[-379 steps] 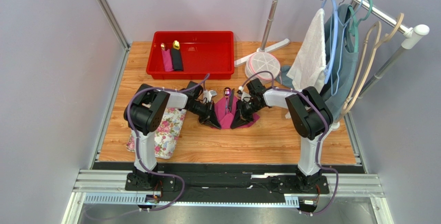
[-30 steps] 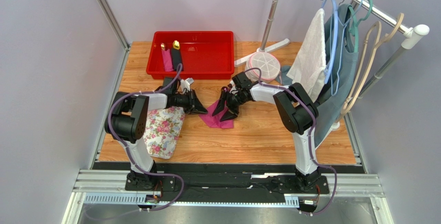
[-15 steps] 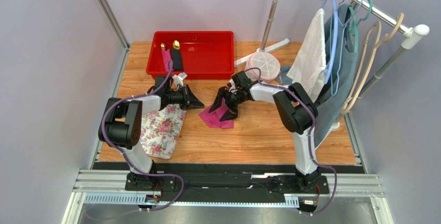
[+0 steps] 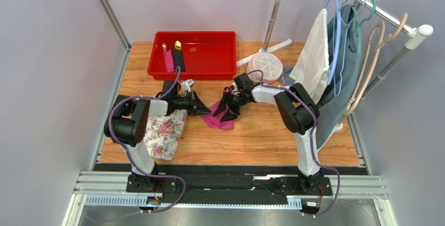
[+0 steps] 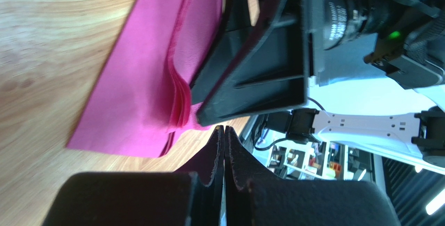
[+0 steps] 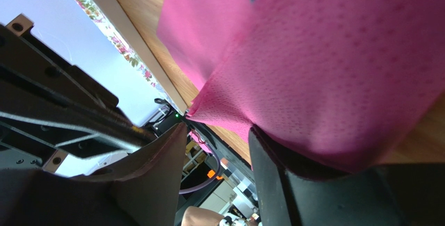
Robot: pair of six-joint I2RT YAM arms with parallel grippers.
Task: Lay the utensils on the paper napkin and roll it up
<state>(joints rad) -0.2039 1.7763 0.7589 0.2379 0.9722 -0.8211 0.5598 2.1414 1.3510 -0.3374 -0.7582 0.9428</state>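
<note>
The magenta paper napkin (image 4: 222,123) lies folded into a small bundle mid-table. A shiny purple utensil head (image 4: 226,89) sticks out at its far end; the rest of the utensils is hidden inside. My left gripper (image 4: 206,110) is shut and empty, with its tips at the napkin's left edge. In the left wrist view the shut tips (image 5: 224,128) sit just short of the layered napkin edge (image 5: 146,90). My right gripper (image 4: 223,113) is open over the napkin. In the right wrist view it (image 6: 217,148) is spread, and the napkin (image 6: 324,69) drapes over one finger (image 6: 271,179).
A red bin (image 4: 190,72) at the back holds a pink and a black roll (image 4: 172,59) with gold heads. A floral cloth (image 4: 164,132) lies at the left. A round white stand base (image 4: 266,65) and a clothes rack with hangers (image 4: 339,48) stand at the right.
Half a second ago my left gripper was a little farther back; it has moved slightly right to the napkin's edge. The napkin, spread open 12.6 s ago, is now a folded bundle.
</note>
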